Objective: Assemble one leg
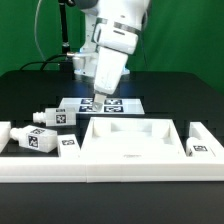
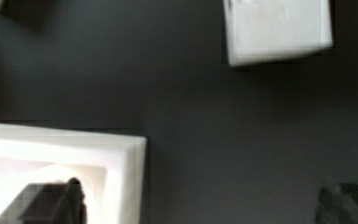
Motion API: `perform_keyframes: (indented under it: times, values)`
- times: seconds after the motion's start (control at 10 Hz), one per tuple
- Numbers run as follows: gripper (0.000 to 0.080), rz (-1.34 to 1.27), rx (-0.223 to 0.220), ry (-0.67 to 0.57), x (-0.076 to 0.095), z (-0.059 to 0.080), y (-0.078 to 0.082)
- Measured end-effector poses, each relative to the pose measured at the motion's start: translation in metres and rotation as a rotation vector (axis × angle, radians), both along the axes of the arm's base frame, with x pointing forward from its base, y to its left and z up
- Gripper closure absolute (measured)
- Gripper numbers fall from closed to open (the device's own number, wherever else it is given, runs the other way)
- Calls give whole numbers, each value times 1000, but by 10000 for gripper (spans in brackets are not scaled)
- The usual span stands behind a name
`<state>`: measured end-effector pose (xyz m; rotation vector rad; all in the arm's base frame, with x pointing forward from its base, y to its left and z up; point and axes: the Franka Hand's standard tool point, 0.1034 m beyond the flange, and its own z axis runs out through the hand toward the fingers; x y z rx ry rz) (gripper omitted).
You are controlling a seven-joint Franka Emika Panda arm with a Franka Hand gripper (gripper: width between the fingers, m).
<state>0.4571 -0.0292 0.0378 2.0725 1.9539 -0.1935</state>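
- The leg (image 1: 38,140) lay near, at the exterior view's left, just beside the tabletop (image 1: 130,133).
- Farther back, the gripper (image 1: 98,99) hovered in front of the marker board (image 1: 120,105), half hiding it. Jaws were apart and empty, with the fingertips (image 2: 43,205) cropped.

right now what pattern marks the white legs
Black-and-white square tags on each short white plastic leg; best in exterior view.

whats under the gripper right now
In the exterior view bare black table and the tabletop's edge seem to lie beneath the gripper, in front of the marker board. The gripper covers part of the board's tags, so that stretch cannot be seen.
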Motion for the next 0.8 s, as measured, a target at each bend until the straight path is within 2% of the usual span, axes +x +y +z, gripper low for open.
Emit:
perform_keyframes:
  times: [0.1, 0.3, 0.5, 0.6, 0.7, 0.8]
  values:
    - [151, -4, -35, 11, -1, -4, 9]
    - [151, 50, -113, 34, -1, -5, -16]
    - [151, 61, -197, 56, 0, 5, -26]
    - [151, 46, -221, 52, 1, 11, -37]
    - [151, 38, -260, 52, -1, 12, -46]
    - [151, 11, -312, 53, -3, 10, -48]
